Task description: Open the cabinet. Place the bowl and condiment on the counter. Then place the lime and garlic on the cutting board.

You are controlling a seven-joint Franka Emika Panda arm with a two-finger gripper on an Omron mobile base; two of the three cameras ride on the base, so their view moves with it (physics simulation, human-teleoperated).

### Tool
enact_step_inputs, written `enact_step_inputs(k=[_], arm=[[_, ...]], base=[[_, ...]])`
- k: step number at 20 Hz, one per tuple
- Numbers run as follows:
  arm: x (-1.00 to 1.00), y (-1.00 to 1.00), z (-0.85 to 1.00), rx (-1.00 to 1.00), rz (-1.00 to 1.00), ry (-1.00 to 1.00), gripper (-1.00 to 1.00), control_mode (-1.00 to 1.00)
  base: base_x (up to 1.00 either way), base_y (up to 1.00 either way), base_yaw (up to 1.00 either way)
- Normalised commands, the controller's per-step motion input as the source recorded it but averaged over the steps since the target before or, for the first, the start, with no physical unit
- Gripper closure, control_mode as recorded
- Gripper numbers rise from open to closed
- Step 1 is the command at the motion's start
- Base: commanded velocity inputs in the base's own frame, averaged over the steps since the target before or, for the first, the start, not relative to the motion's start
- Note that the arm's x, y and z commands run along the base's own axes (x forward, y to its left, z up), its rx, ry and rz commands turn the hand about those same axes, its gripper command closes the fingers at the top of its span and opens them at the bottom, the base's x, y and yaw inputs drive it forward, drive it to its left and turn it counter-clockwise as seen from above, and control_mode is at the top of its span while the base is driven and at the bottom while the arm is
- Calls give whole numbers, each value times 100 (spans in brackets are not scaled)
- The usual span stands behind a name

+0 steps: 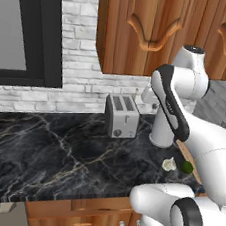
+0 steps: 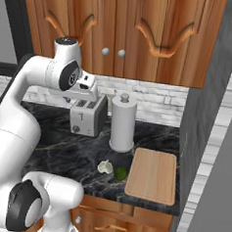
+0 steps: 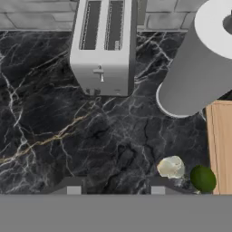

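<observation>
Below, lumpy whitish garlic beside round green lime on veined black marble counter; gripper parted, empty.

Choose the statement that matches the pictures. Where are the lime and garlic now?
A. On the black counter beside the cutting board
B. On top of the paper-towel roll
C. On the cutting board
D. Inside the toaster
A: the lime and garlic lie on the counter, just off the cutting board.
</observation>
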Motion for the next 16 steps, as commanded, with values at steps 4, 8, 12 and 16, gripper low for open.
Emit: enact_step_inputs(k=[4, 8, 12, 16], arm=[[0, -4, 1, 0, 0, -4, -100, -100], [0, -7, 12, 1, 0, -9, -100, -100], [0, -7, 23, 1, 0, -10, -100, -100], [0, -9, 27, 2, 0, -15, -100, -100]], base=[[0, 0, 0], [0, 0, 0], [0, 0, 0], [0, 0, 0]])
